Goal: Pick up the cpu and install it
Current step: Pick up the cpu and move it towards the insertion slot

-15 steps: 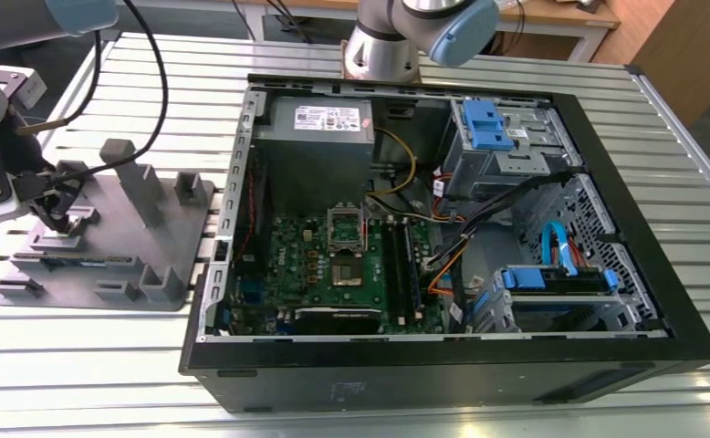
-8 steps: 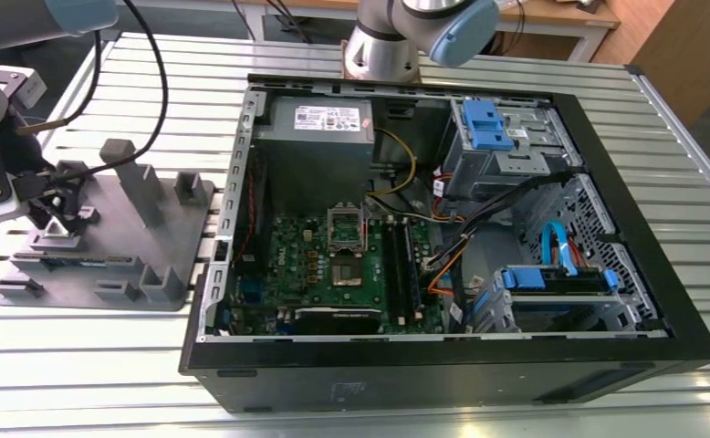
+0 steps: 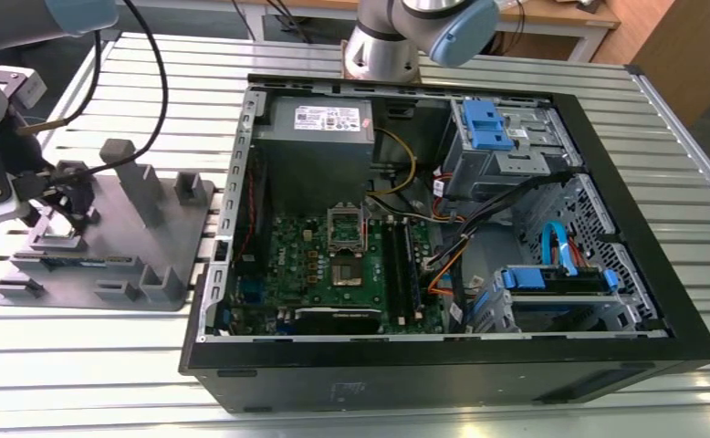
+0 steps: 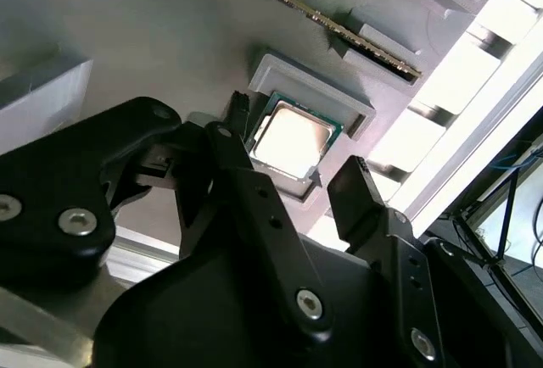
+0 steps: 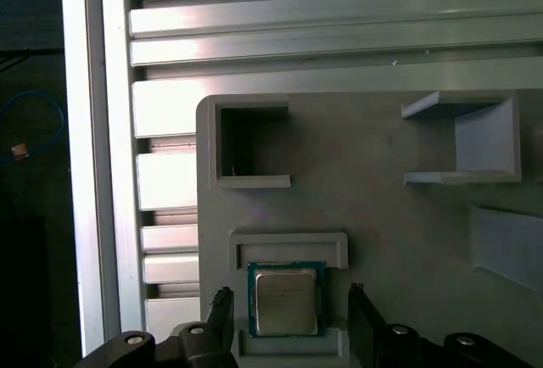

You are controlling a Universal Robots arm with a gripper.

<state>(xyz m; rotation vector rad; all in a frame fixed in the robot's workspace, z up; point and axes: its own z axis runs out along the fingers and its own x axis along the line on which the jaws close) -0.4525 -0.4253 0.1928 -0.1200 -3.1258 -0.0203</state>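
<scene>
1 cpu (image 5: 286, 302) — 1 gripper (image 5: 289, 295) spread around it

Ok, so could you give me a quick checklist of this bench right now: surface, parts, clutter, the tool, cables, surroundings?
Surface: slatted metal table.
Job's things: cpu lies flat in a recess of the grey holder; socket sits on the green board inside the open computer case.
Clutter: nothing seen.
Tool: open, one finger on either side of the cpu, with gaps showing in the first wrist view.
Cables: black cable hangs beside the holder; coloured wires run inside the case.
Surroundings: second robot arm behind the case.
</scene>
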